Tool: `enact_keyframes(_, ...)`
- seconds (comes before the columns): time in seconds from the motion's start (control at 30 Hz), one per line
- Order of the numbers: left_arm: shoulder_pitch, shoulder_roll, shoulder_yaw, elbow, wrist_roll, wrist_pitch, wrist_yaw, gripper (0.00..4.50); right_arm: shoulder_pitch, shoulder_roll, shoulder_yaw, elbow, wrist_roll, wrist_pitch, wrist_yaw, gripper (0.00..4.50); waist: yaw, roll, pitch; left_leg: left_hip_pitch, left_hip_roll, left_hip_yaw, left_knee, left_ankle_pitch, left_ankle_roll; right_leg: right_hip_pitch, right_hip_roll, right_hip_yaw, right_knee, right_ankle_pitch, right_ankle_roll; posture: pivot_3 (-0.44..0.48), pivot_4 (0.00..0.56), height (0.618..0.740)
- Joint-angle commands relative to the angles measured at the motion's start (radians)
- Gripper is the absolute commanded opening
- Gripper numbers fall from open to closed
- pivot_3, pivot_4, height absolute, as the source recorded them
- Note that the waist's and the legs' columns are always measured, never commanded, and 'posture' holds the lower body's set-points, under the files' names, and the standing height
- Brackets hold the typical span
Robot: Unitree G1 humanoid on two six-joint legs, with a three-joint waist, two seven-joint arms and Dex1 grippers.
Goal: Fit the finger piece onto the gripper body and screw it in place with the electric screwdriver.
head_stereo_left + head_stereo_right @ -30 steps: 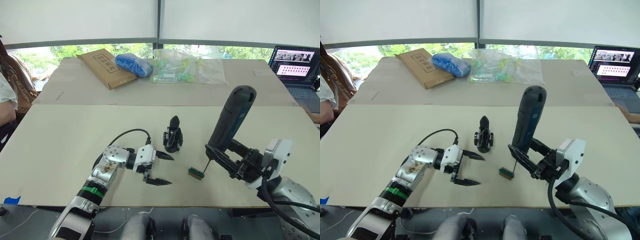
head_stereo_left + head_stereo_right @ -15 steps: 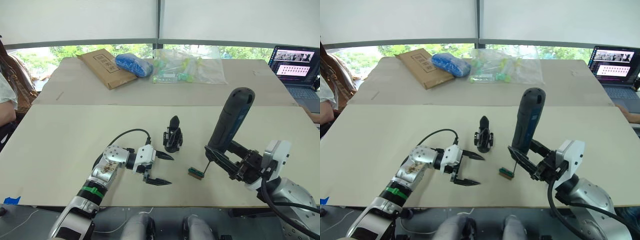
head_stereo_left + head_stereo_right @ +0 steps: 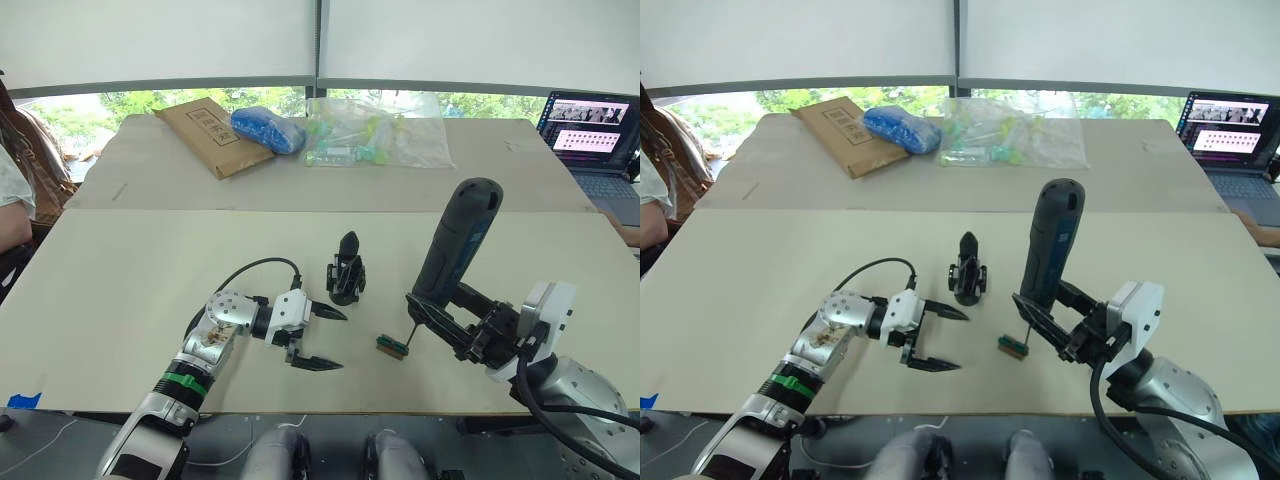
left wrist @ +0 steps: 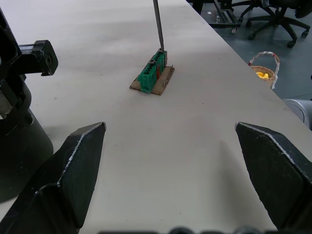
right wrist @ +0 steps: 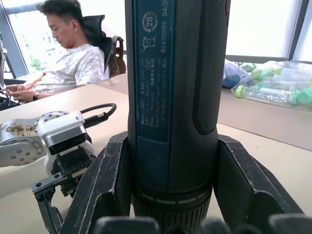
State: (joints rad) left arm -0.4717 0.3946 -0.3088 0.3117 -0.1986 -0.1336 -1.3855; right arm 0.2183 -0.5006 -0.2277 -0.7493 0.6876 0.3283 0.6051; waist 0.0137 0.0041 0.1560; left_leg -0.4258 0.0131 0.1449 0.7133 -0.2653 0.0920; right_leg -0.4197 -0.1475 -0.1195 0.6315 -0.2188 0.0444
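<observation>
Left eye view showed the left tool [image 3: 322, 338] gaping empty on the counter [image 3: 130, 300], the body [image 3: 345, 272] upright just beyond. At right, the right tool [image 3: 440, 318] clamped the screwdriver [image 3: 456, 242], bit down on a green block [image 3: 391, 346]: likely collecting a screw. Next, carry it to the body. Whether the finger piece was fitted, I couldn't tell.

Bright window daylight, soft shadows, sharp.

Head stereo overhead; two close wrist views
</observation>
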Motion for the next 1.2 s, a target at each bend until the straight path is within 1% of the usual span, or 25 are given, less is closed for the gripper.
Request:
enact_keyframes(0.03, -0.012, 0.003, 0.007, -0.023, -0.005, -0.021, 0.000, 4.50, -0.013, -0.001, -0.020, -0.046, 0.013, -0.041, 0.005, 1.91, 0.000, 0.000, 0.000, 0.000, 0.000, 0.000, 0.000, 0.000, 0.000, 0.000, 0.000, 0.000, 0.000, 0.000, 0.000, 0.000, 0.150, 0.732)
enact_keyframes(1.2, -0.016, 0.009, 0.007, -0.009, -0.002, -0.039, -0.004, 4.50, -0.022, -0.008, -0.037, -0.038, 0.013, -0.040, 0.003, 1.91, 0.000, 0.000, 0.000, 0.000, 0.000, 0.000, 0.000, 0.000, 0.000, 0.000, 0.000, 0.000, 0.000, 0.000, 0.000, 0.000, 0.150, 0.732)
